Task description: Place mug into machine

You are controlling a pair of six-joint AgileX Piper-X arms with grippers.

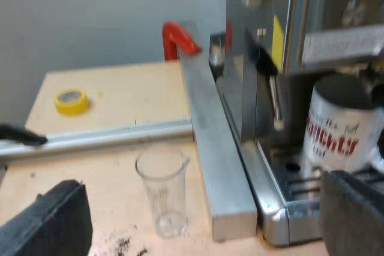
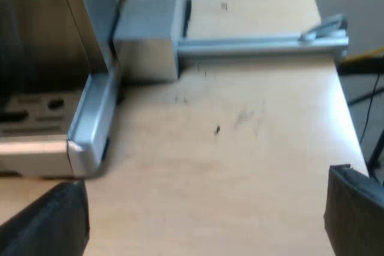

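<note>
In the left wrist view, your left gripper has its fingers spread wide on nothing: the mug stands on the tray of the machine just beyond one finger, and a glass stands between the fingers, so a careless swing could tip the glass or shove the mug off its spot. In the right wrist view, your right gripper also has its fingers wide apart over the table, with the machine's corner just ahead of one finger, which could clip it.
</note>
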